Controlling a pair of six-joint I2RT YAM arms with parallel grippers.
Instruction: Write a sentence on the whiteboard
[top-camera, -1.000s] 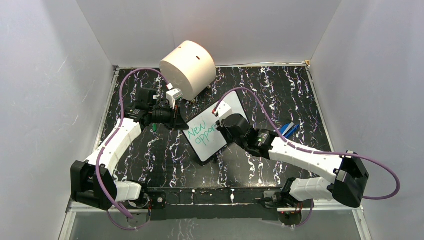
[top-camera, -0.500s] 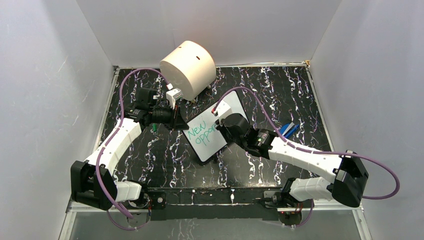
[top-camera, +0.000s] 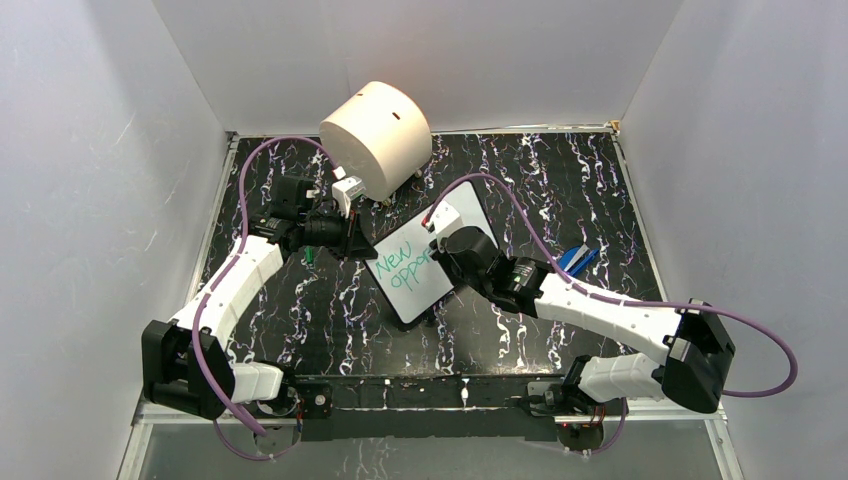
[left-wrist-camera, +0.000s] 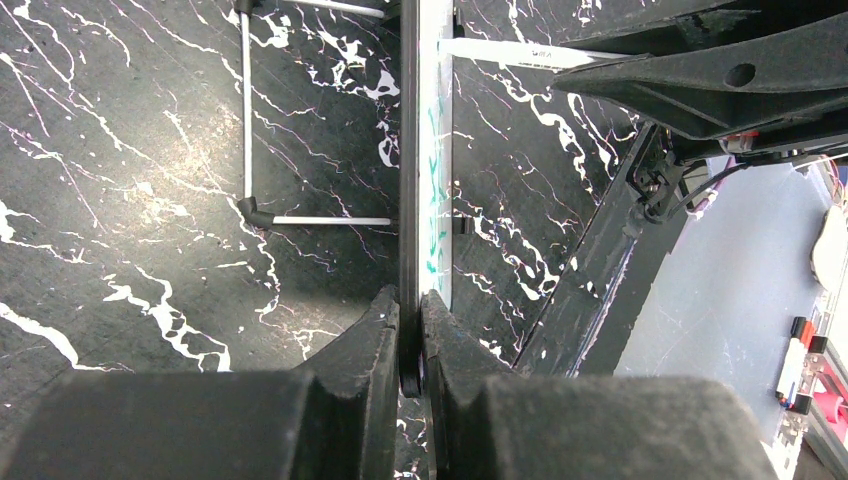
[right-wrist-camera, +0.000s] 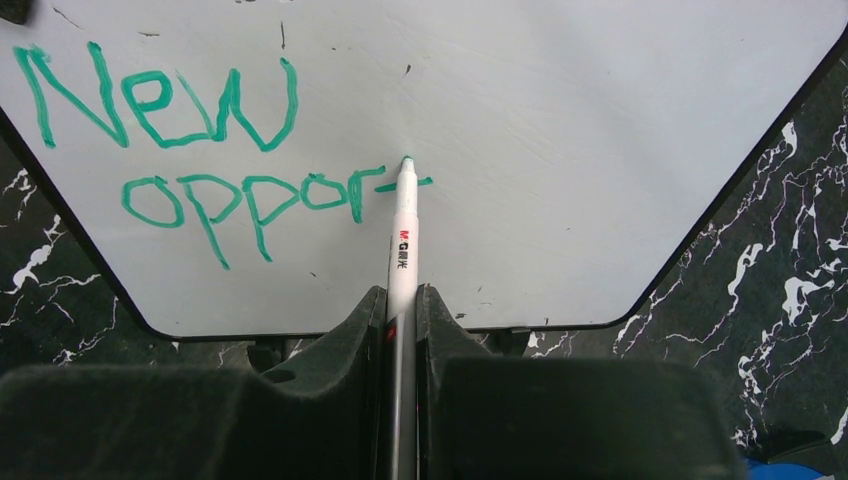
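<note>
The whiteboard (top-camera: 418, 290) stands tilted on the dark marbled table, and it fills the top of the right wrist view (right-wrist-camera: 600, 120). The sentence (right-wrist-camera: 200, 150) on it reads "New oppor" in green, followed by a fresh stroke. My right gripper (right-wrist-camera: 401, 295) is shut on a white marker (right-wrist-camera: 402, 230) whose green tip touches the board just right of the last letter. My left gripper (left-wrist-camera: 410, 300) is shut on the whiteboard's black rim (left-wrist-camera: 408, 180), seen edge-on. In the top view the left gripper (top-camera: 357, 243) is at the board's left edge and the right gripper (top-camera: 447, 250) is over its upper right part.
A big cream cylinder (top-camera: 378, 125) lies at the back, just behind the left wrist. A blue object (top-camera: 578, 258) lies behind the right forearm. A small green piece (top-camera: 311, 257) lies under the left wrist. Thin wire stand legs (left-wrist-camera: 247, 120) prop the board. White walls enclose the table.
The right arm's elbow and forearm have edged slightly left. The board and the left arm have not moved.
</note>
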